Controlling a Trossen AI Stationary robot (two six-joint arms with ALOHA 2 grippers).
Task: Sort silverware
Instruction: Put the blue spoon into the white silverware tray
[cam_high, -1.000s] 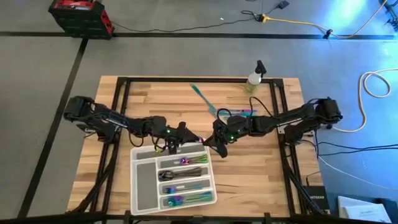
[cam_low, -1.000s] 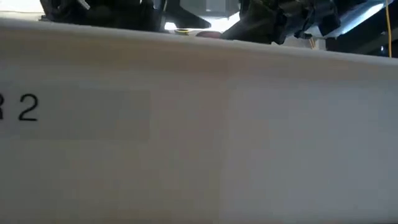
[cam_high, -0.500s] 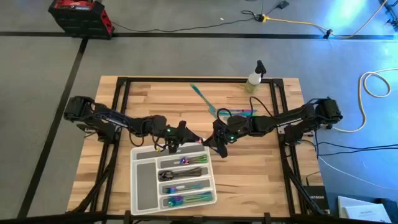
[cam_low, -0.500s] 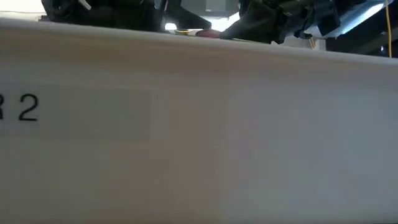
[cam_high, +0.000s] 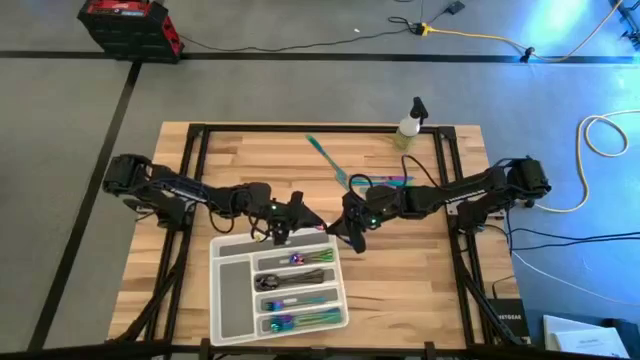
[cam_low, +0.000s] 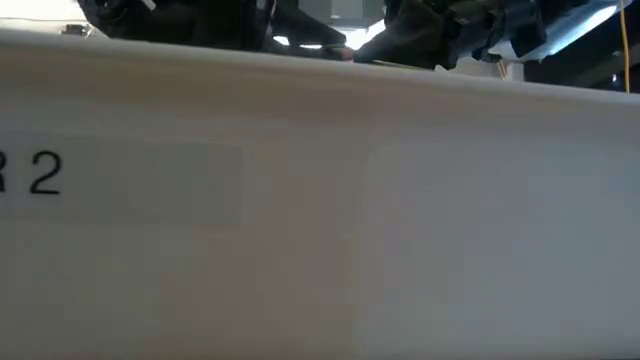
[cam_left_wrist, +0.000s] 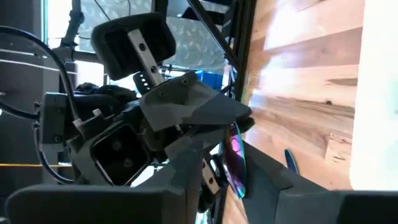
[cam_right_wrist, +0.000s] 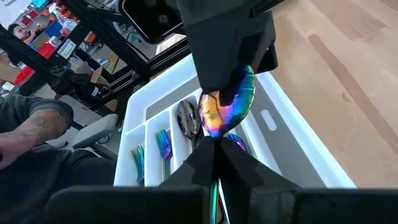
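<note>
The right claw (cam_right_wrist: 214, 140), clamped on an iridescent spoon (cam_right_wrist: 229, 102), should release it low over the tray (cam_right_wrist: 292, 134), lined up with the spoon slot.

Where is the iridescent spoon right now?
The iridescent spoon is clamped in the right pincer, mid-table just beyond the white tray's far right corner.

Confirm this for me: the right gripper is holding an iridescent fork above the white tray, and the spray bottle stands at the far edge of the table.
Not a fork. The right wrist view shows the right gripper shut on an iridescent spoon, its rounded bowl clear above the white tray. The rest holds: in the high view the spray bottle stands at the far edge of the table.
</note>
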